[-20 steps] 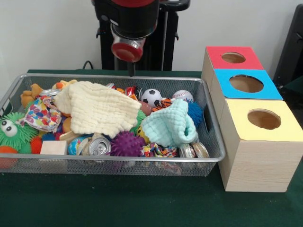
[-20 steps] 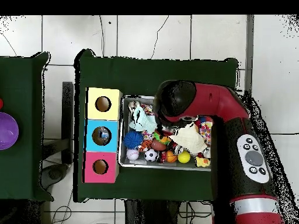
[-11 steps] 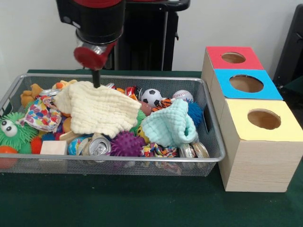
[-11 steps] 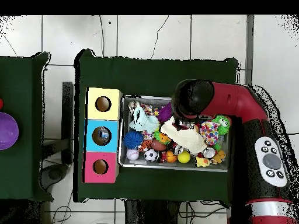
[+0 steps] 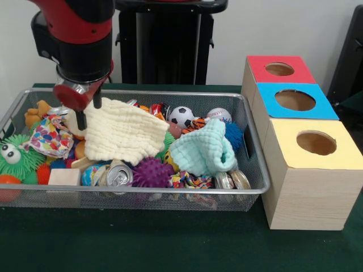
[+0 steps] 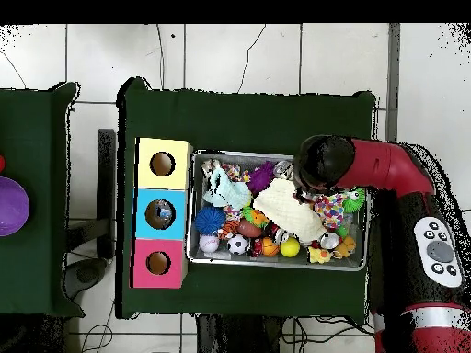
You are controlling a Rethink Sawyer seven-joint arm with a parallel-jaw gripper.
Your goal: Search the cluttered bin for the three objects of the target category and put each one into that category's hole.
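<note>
Right now the tool (image 5: 81,113), whose grip state I cannot tell, hangs at the left edge of the cream cloth (image 5: 122,130) in the bin (image 5: 170,199), colored boxes (image 5: 295,102) well off right.

Front camera is sitting low and close across the table, facing the wire bin (image 5: 249,148) and boxes (image 5: 309,170); overhead camera is looking straight down from high, sharing the bin (image 6: 276,263) and boxes (image 6: 163,213).
</note>
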